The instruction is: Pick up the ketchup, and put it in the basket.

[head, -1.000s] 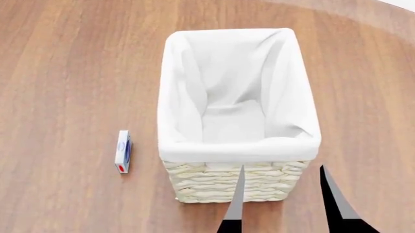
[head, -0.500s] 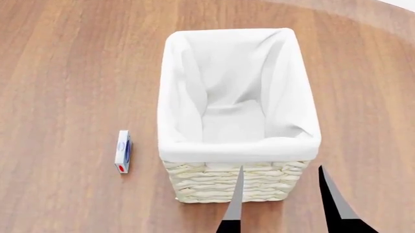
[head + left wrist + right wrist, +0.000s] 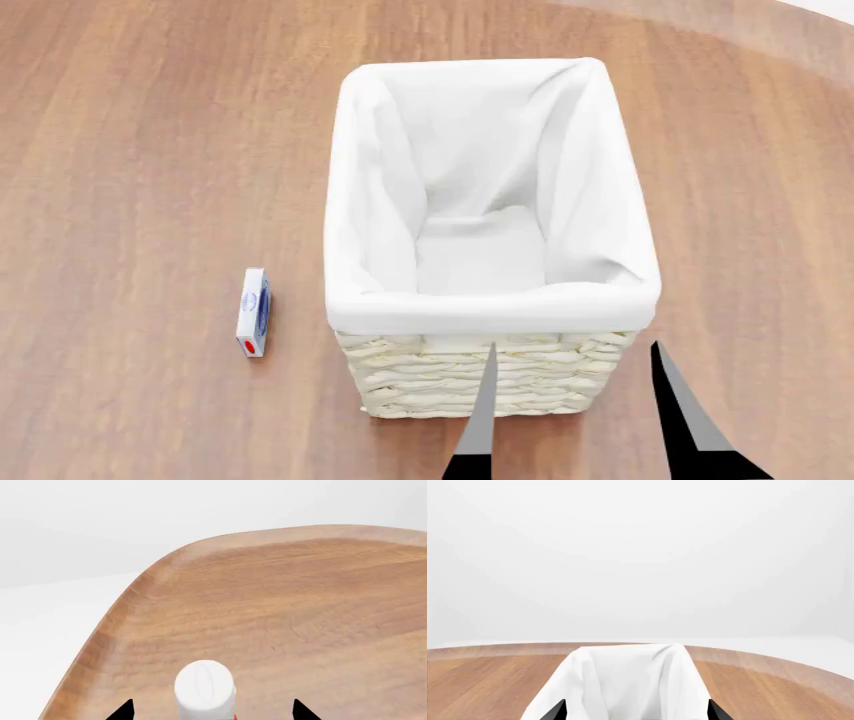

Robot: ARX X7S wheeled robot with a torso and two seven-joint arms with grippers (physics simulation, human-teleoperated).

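Note:
The ketchup shows only in the left wrist view: its white cap (image 3: 204,687) and a sliver of orange-red body at the frame's edge, standing on the wooden table. My left gripper (image 3: 212,712) is open, with a dark fingertip on each side of the cap and clear gaps to it. The basket (image 3: 494,300), cream wicker with a white liner, stands mid-table and holds nothing. My right gripper (image 3: 575,346) is open and empty at the basket's near wall. The right wrist view shows the basket (image 3: 627,680) between the open fingers of this gripper (image 3: 637,709).
A small white and blue box (image 3: 252,312) with a red dot lies on the table left of the basket. The table's rounded edge (image 3: 113,625) runs near the ketchup. The wooden tabletop (image 3: 134,150) surrounds the basket.
My right gripper's fingers have shifted very slightly to the left in the head view. The basket and the small box have not moved.

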